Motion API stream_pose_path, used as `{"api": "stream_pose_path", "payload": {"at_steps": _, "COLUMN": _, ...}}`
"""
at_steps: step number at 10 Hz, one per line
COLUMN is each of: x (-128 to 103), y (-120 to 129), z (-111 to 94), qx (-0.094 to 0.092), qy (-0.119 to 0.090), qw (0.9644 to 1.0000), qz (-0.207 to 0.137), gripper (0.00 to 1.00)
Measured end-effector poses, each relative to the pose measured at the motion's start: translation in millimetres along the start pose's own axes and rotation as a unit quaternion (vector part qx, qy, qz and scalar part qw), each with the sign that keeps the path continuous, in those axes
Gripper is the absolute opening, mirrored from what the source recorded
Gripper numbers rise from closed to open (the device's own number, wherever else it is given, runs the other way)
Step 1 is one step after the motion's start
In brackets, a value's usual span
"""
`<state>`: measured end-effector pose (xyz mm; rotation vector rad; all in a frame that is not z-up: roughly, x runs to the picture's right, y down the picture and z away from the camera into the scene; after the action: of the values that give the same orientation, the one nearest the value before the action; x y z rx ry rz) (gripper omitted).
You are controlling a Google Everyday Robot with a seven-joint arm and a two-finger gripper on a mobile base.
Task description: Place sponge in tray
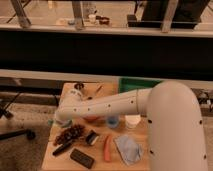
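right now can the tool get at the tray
Probably yes, but not directly. The tool sits low at the table's left edge, while the tray is at the far right corner, partly hidden behind the arm. The arm would need to swing back.

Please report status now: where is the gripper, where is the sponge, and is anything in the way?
Gripper low at table's left edge. Sponge not clearly visible, likely hidden there. Tray at far right; robot arm stretches across in front of it.
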<state>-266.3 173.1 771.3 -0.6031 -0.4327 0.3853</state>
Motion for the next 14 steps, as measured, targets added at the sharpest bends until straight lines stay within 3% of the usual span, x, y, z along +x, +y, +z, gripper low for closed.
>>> {"api": "stream_pose_path", "payload": {"at_steps": 8, "x": -16.0, "y": 26.3, "z": -40.8, "qx": -0.011, "qy": -0.022, "qw": 0.9994, "qz": -0.025, "gripper": 0.0}}
{"api": "stream_pose_path", "payload": {"at_steps": 14, "x": -12.8, "y": 18.1, "z": -71.4, "qx": 0.007, "qy": -0.026, "qw": 0.9991, "qz": -0.033, "gripper": 0.0}}
